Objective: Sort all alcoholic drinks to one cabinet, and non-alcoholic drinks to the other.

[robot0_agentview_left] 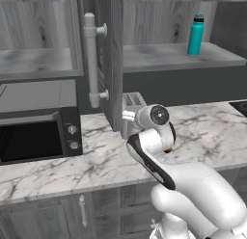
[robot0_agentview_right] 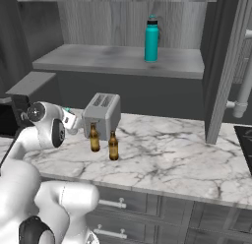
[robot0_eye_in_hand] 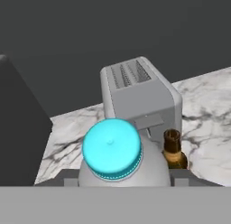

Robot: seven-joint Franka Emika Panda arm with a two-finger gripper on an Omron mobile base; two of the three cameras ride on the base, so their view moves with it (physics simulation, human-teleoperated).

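Your gripper was clamped on the water bottle. In the hand view, the bottle's pale body filled the gap between the two dark fingertips, and its bright cyan cap faced the camera just below the centre of the frame. You could see the grey toaster directly behind the bottle, slots up, standing on the marble table. The neck of one amber beer bottle showed just right of the water bottle, in front of the toaster's lower right corner.

In the right base view, your arm reached in from the lower left, with the hand at the left of the frame beside the toaster's left side. Both beer bottles stood upright on the table just in front of the toaster: one against its front face, and the other slightly to the right and nearer the camera. The two were close together, but I could not tell whether they touched.

The teal flask stood upright on the grey cabinet shelf at the upper middle of that view, well above the toaster and to its right. In the left base view, the same flask sat at the upper right. You had the open cabinet door with its pale bar handle hanging at the upper centre, and the black microwave on the table at the left.
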